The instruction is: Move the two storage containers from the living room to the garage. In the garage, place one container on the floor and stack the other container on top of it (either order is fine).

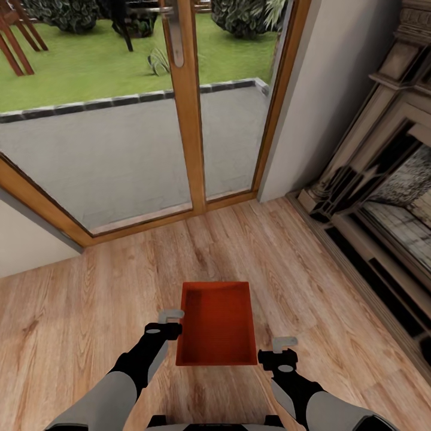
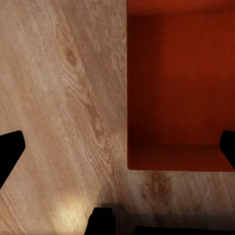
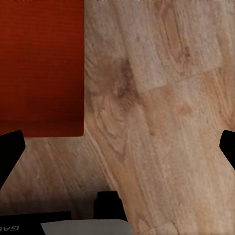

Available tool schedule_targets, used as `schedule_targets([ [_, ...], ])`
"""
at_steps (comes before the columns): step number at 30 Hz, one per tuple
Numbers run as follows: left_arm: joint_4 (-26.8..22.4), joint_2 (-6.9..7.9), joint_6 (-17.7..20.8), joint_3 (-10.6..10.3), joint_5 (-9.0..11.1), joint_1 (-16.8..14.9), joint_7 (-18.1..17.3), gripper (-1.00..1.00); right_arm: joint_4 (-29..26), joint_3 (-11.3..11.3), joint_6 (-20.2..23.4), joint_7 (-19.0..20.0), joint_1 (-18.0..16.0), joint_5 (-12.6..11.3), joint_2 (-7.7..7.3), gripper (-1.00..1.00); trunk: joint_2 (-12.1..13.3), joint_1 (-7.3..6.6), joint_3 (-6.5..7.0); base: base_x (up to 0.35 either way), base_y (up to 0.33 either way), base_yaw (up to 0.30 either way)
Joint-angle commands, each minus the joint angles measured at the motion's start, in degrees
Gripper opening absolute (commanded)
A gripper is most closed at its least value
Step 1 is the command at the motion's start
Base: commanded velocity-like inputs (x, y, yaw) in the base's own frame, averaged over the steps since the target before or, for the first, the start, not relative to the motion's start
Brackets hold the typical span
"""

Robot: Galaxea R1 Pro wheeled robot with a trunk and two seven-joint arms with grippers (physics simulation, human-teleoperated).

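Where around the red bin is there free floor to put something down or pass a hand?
Bare wood floor lies between the storage container and the glass doors, and to both sides. It is crowded at the container's long walls, where the left gripper and right gripper hang.

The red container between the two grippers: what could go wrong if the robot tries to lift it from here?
1. The left gripper is close beside the red container, but the right gripper stands nearer the robot; an uneven squeeze could push or twist it on the wood floor.
2. Both grippers look open, each with a side wall of the container between its fingers, so closing now could catch the walls.
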Motion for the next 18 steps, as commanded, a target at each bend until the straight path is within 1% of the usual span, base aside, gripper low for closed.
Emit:
schedule_targets([
  [1,-0.11,-0.02,0.46,0.11,-0.45,0.0,0.06,1.0,-0.04,0.47,-0.25,-0.19,-0.03,-0.55,0.01,1.0,-0.45,0.23,-0.22,0.0,0.0,0.0],
  [5,-0.11,-0.02,0.53,0.11,-0.44,0.0,0.05,1.0,-0.42,0.48,-0.16,-0.19,-0.1,-0.57,-0.11,1.0,-2.06,1.11,-0.94,0.0,0.0,0.0],
  [7,-0.07,-0.05,0.59,0.11,-0.44,0.0,0.05,1.0,-0.52,0.48,-0.11,-0.19,-0.95,-0.67,-0.1,1.0,-2.86,1.55,-1.3,0.0,0.0,0.0],
  [9,-0.05,-0.08,0.61,0.11,-0.45,0.0,0.05,1.0,-0.53,0.48,-0.03,-0.19,-1.95,-0.76,-0.09,1.0,-3.66,1.99,-1.66,0.0,0.0,0.0],
  [12,-0.07,-0.09,0.63,0.11,-0.39,0.0,0.05,1.0,-0.08,0.48,0.45,-0.19,-5.24,-0.9,0.05,1.0,-4.86,2.65,-2.2,0.0,0.0,0.0],
  [13,-0.08,-0.08,0.63,0.11,-0.39,0.0,0.05,1.0,-0.05,0.48,0.47,-0.19,-5.47,-0.91,0.11,1.0,-5.26,2.87,-2.38,0.0,0.0,0.0],
  [16,-0.1,-0.03,0.63,0.11,-0.38,0.0,0.05,1.0,0.12,0.48,0.51,-0.19,-6.78,-0.96,1.16,1.0,-6.47,3.53,-2.92,0.0,0.0,0.0],
  [18,-0.11,-0.02,0.63,0.11,-0.37,0.0,0.05,1.0,0.16,0.48,0.53,-0.19,-7.22,-1.09,1.38,1.0,-7.27,3.97,-3.28,0.0,0.0,0.0],
])
